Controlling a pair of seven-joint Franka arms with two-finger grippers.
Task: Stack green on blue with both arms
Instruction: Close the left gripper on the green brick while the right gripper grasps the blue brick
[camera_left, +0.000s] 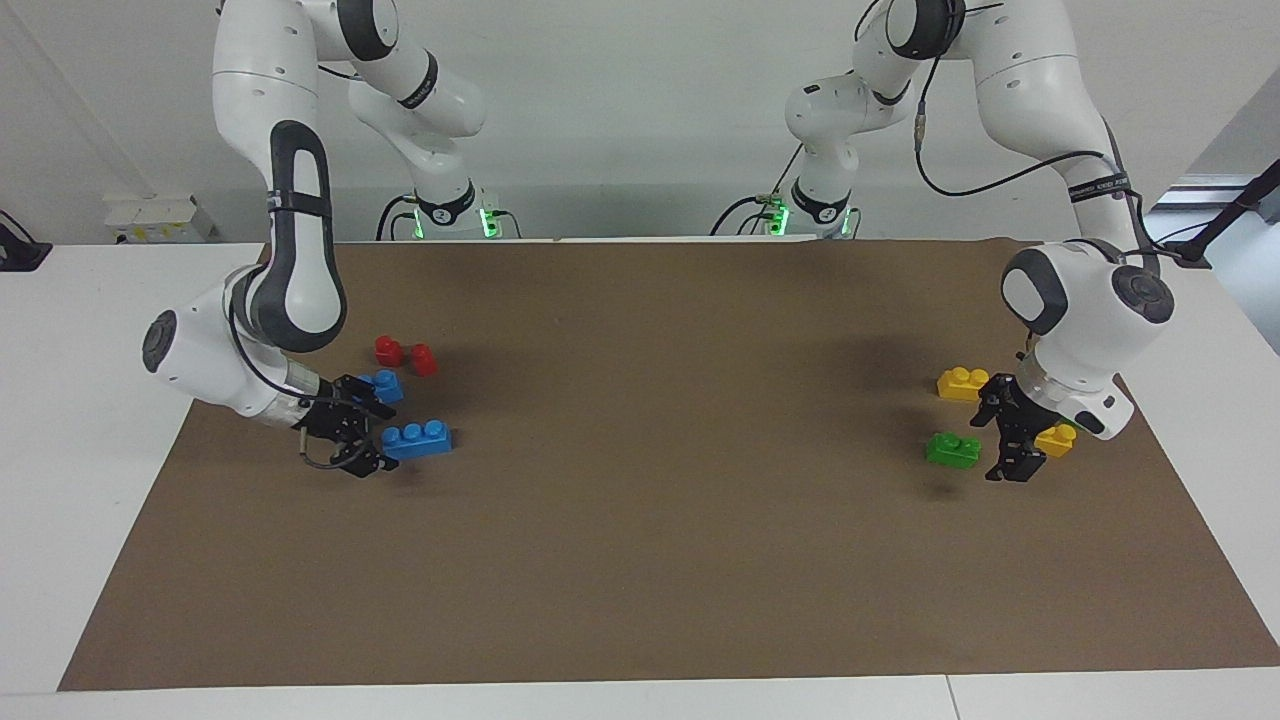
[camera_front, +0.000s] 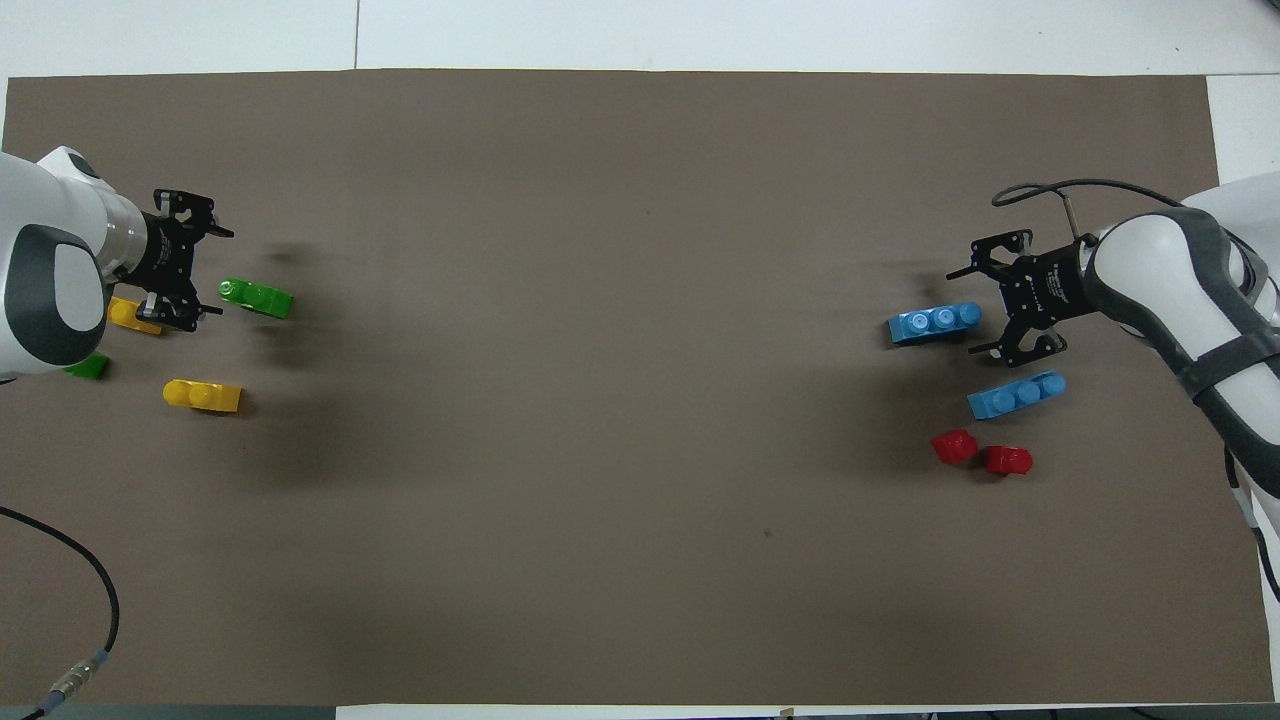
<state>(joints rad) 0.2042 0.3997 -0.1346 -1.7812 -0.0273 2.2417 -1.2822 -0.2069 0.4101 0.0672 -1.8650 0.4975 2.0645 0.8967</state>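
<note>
Your left gripper, fingers spread, empty: small green two-stud plastic brick just beside its tips. Your right gripper, also spread: long blue three-stud plastic brick right at its fingertips.

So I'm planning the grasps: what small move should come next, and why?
Probably both end effectors should close in: the left end effector sits open beside the green brick, the right end effector open beside the blue brick, neither holding anything.
</note>
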